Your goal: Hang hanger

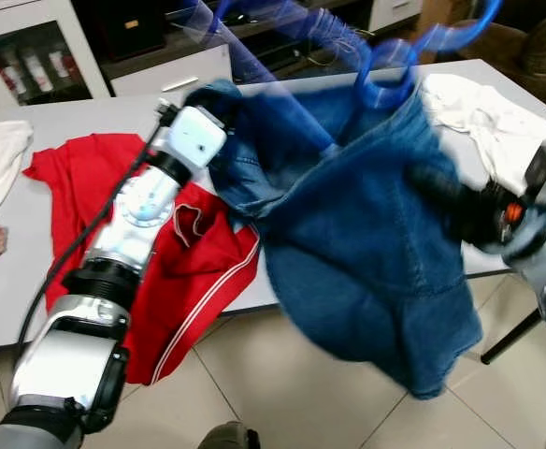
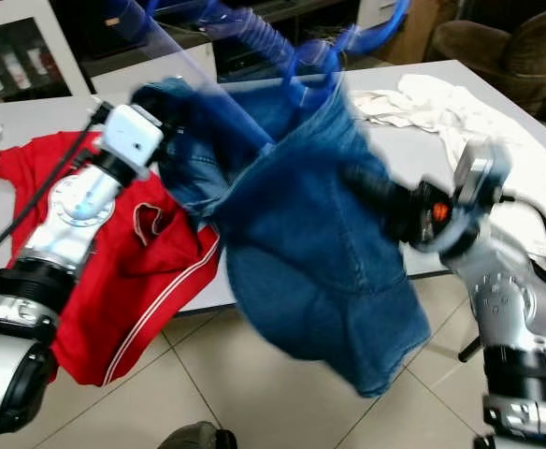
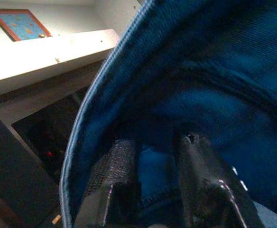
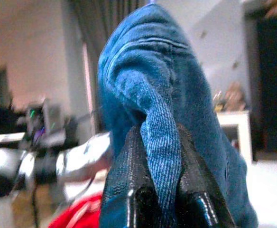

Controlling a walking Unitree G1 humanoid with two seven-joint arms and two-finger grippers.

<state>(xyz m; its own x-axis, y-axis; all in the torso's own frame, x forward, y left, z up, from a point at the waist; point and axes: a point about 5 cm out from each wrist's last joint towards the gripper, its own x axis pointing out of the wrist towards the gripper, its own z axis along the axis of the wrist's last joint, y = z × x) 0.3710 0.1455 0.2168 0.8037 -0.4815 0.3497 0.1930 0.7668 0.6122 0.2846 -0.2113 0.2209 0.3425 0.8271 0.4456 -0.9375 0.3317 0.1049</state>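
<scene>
Lying on the grey table [image 1: 30, 281] beneath the raised arms are a red garment with white piping [image 1: 198, 281] and rumpled white cloths [image 1: 483, 117]. Hanging in the air over them, the blue denim garment [image 1: 366, 271] is held up by the grippers, with a blurred blue plastic hanger [image 1: 385, 65] partly inside it. The left gripper [image 3: 157, 166] is pinching its hem; the right gripper [image 4: 160, 180] is clamping a ribbed fold.

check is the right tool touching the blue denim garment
Touching. The right wrist view shows the right tool pinching a fold of the denim garment between both fingers.
</scene>
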